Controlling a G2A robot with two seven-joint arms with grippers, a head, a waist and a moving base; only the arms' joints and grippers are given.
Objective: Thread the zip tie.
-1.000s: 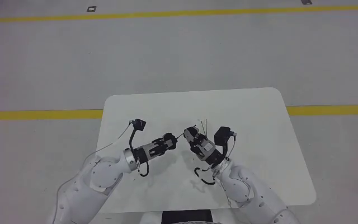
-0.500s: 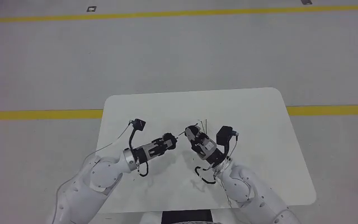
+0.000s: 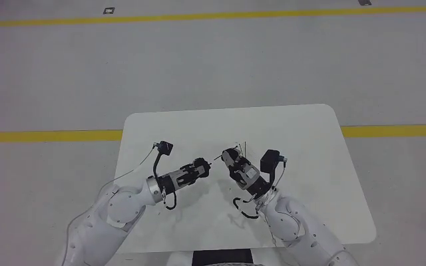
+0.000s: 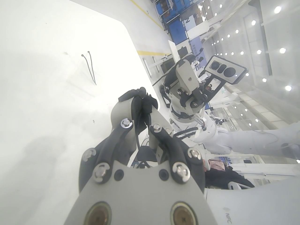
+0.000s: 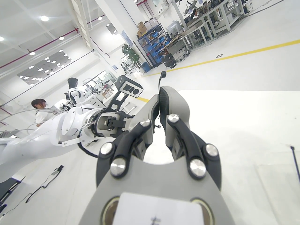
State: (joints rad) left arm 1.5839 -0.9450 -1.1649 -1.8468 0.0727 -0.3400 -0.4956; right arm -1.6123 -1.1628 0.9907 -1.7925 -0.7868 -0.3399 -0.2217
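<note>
1. Since a second ago, the right gripper (image 3: pixel 230 158) has edged toward the right of the top view, its wrist turning with it. The left gripper (image 3: pixel 200 167) has hardly shifted.
2. Just left of centre in the top view, the left gripper has its fingers pressed together on a dark strap, apparently one end of the zip tie (image 5: pixel 160 81).
3. Just right of centre, the right gripper is clamped on the zip tie. In the right wrist view the tie's head stands clear above the fingertips, upper middle.
4. A thin dark line reaches from the right gripper almost to the left one in the top view, so the tie is held off the table (image 3: pixel 306 126).
5. Farther off, just beyond the right gripper, spare ties (image 4: pixel 91 67) lie on the table.
6. Judged risk: the strap is thin and springy. A slight misalignment could send the tail past the head's slot, or make it buckle or slip from the pinch.
7. The slot itself is too small to make out, and I cannot tell whether the tail has entered it.
</note>
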